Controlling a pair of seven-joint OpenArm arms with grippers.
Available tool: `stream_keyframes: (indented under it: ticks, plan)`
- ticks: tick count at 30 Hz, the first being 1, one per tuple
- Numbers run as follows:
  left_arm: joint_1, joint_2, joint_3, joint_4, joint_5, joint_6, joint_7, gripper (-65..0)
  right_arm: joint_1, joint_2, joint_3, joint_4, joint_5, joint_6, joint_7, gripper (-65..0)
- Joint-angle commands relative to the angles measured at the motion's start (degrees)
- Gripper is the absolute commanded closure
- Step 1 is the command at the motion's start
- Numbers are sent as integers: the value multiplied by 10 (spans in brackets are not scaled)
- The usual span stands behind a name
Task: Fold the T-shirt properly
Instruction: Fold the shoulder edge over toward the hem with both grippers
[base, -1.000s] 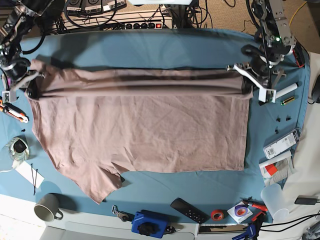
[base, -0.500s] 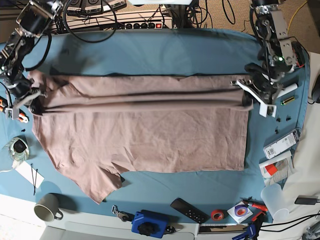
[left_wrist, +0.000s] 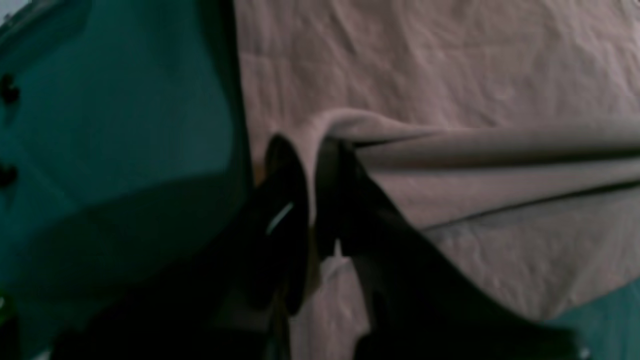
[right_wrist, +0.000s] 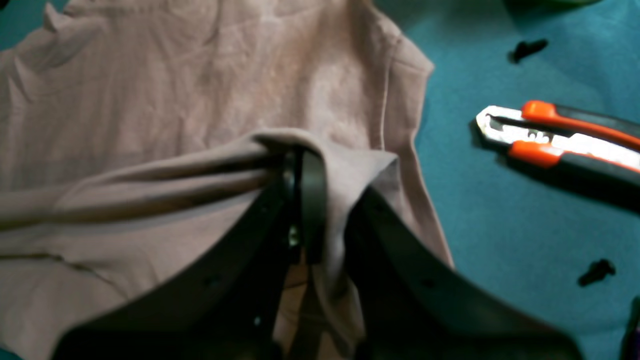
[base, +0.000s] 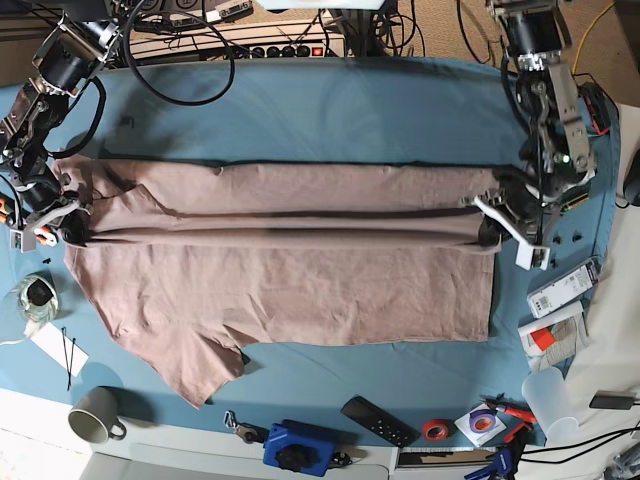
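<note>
- While the teal-blue table cloth (base: 300, 100) covered the whole desk, the T-shirt (base: 290, 280) lay spread across its middle, reaching nearly from the left edge to the right edge, its far long side lifted and carried toward the near edge as a taut doubled band.
- At the desk's right edge the left gripper (base: 492, 222) had its fingers pinched together on the raised hem corner; the left wrist view showed cloth squeezed between the two dark tips (left_wrist: 310, 190).
- At the left edge the right gripper (base: 68, 226) was likewise clamped on the shoulder end of that band, cloth draped over its closed fingers (right_wrist: 305, 200).
- One sleeve (base: 195, 365) splayed out toward the near-left corner, not yet tucked.
- An orange-handled pair of pliers lay on the cloth just beside the right gripper, and small black bits (right_wrist: 595, 272) sat near it.
- Risk, as I judged it: the two ends could travel unevenly, so the fold would land slanted; a thin pinch could slip under tension and drop the band short; and the left end might drag over the pliers and catch on them.
</note>
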Motion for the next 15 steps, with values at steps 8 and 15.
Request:
stream_keyframes:
  ticks: [8,15]
  plan:
    - [-56,-8,-4,-57,2,4,-13,0,13,24,-21,8,-34,-6,56,0]
    - [-75,-8,-4,-72,22,4,-13,0,33,22,-86,8,-101,-47,94,0]
